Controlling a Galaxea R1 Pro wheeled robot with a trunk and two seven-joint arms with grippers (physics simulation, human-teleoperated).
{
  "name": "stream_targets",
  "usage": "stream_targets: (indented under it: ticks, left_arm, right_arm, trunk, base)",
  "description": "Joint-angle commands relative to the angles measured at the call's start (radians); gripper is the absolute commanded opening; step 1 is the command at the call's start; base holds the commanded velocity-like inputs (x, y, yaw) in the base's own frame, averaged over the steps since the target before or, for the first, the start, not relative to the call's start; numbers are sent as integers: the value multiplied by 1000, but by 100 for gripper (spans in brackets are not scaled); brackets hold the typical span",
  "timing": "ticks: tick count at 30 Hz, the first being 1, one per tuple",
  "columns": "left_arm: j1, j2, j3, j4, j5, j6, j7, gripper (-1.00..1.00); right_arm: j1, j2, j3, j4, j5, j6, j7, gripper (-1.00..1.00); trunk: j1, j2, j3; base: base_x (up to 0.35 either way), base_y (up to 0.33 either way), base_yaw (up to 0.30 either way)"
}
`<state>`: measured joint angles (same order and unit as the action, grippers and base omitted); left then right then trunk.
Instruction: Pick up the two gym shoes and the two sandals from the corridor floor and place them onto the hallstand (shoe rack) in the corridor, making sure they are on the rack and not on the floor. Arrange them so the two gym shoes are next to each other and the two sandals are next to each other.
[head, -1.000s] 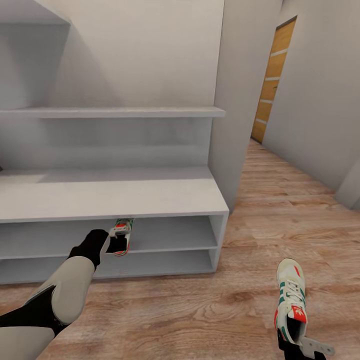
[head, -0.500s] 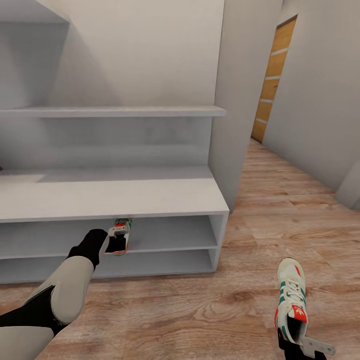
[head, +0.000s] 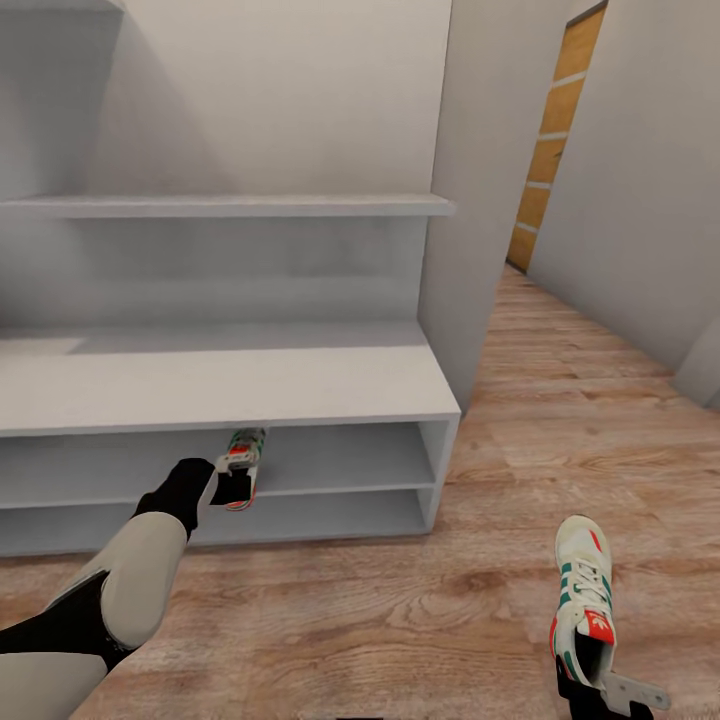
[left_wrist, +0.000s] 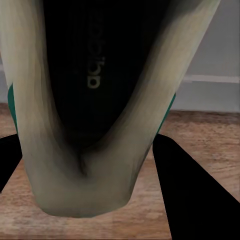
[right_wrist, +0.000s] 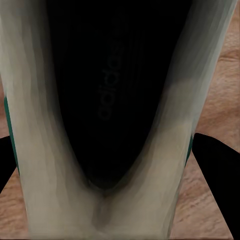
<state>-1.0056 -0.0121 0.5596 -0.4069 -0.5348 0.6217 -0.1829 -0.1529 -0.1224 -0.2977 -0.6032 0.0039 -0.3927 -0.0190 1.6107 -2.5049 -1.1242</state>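
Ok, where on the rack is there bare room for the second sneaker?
On the pale grey shoe rack, the upper compartment lies bare between the left gripper's cream-white green-striped sneaker and the right end wall; the flat top too. Crowded only around that shoe.

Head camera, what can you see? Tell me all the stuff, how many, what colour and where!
Gym shoes: two, cream-white with green stripes; one at the hallstand's upper low compartment, one over the floor, lower right.
Hallstand: one, pale grey, left and centre.
Floor: one, light brown planks, right and front.
Door: one, orange-brown wood, far end of the corridor.
Walls: pale grey, behind and right.
Left gripper: black jaws shut on a shoe heel.
Right gripper: jaws shut on the other shoe's heel.
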Motion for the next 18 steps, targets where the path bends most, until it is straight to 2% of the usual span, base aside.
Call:
stream_targets:
  ticks: [1,11,18]
  left_arm:
    - [-1,-1,8,-3,-10,4,-10,-100]
    - [1,-8,8,-3,-12,-4,-10,-100]
    - [1,-8,9,-3,-11,-5,-11,-100]
  right_arm:
    - [-1,0,0,0,1,-3,-2,-100]
    - [-1,0,0,1,1,-3,-2,-100]
    - [-1,0,0,2,1,-3,-2,-100]
  trunk:
    - [0,0,-2]
    - [0,0,-4]
    - [0,0,-4]
  base:
    - [0,0,0]
    - [0,0,0]
    - [164,0,0]
